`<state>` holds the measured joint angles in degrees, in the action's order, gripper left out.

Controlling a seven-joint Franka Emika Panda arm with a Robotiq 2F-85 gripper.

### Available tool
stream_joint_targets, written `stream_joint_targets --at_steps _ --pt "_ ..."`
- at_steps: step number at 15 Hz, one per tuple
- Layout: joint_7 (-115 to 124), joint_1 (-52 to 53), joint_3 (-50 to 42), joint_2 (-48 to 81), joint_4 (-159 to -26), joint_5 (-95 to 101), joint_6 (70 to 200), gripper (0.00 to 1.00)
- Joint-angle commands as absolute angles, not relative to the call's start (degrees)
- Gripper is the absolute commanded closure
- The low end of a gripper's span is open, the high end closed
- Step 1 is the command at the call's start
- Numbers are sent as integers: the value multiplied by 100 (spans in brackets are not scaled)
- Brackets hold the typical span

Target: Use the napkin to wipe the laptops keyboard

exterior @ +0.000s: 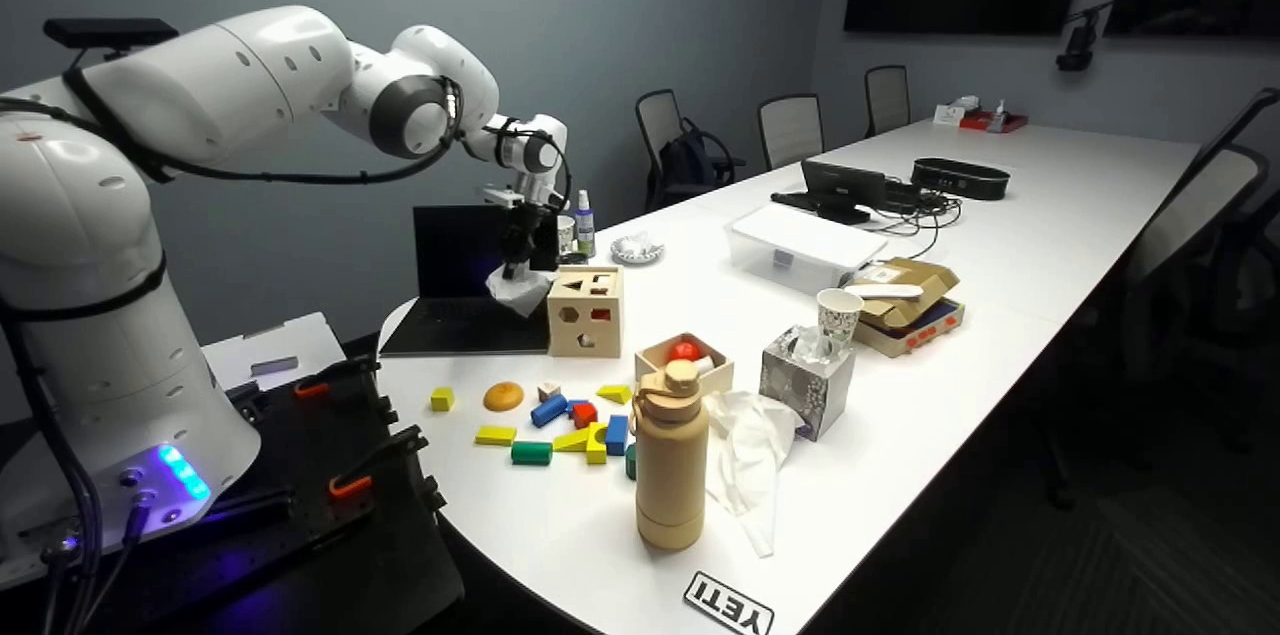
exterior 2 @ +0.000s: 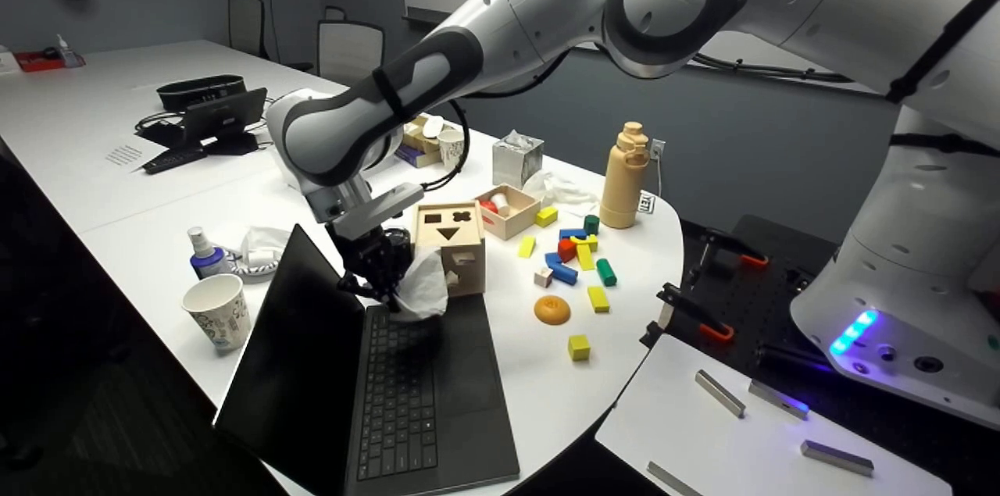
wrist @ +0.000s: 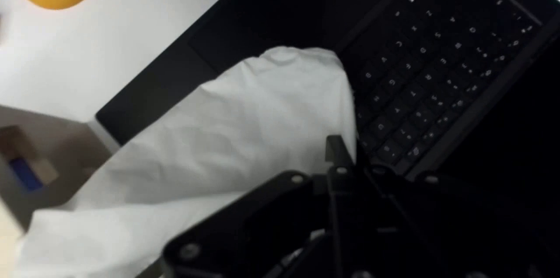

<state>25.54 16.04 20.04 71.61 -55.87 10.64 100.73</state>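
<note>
The black laptop (exterior: 465,330) stands open on the white table; its keyboard (exterior 2: 398,402) shows in an exterior view and in the wrist view (wrist: 420,63). My gripper (wrist: 350,155) is shut on the white napkin (wrist: 245,124), over the keyboard's far end near the screen. The napkin hangs from the fingers in both exterior views (exterior: 520,290) (exterior 2: 424,289) and covers part of the keyboard and palm rest in the wrist view. Whether its lower edge touches the keys is hard to tell. The pinched part of the napkin is hidden by the dark fingers.
A wooden shape box (exterior: 585,325) stands right beside the laptop and napkin. The laptop screen (exterior 2: 293,379) rises close to the gripper. A paper cup (exterior 2: 219,312) and spray bottle (exterior 2: 206,252) stand behind the screen. Several blocks, an orange bun (exterior 2: 551,310) and a tan bottle (exterior: 671,460) are on the table.
</note>
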Motion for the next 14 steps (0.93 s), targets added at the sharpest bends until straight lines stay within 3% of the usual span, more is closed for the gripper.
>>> stream_joint_targets --at_steps 1,9,10,14 --pt "2913 1421 2259 6690 -6969 822 10909 100" --pt "3546 1254 2477 6657 -9116 733 13373 100" --pt "3250 1607 2030 6418 -9352 59 13616 100" --pt "3244 1673 1896 5917 -10403 -956 14729 100"
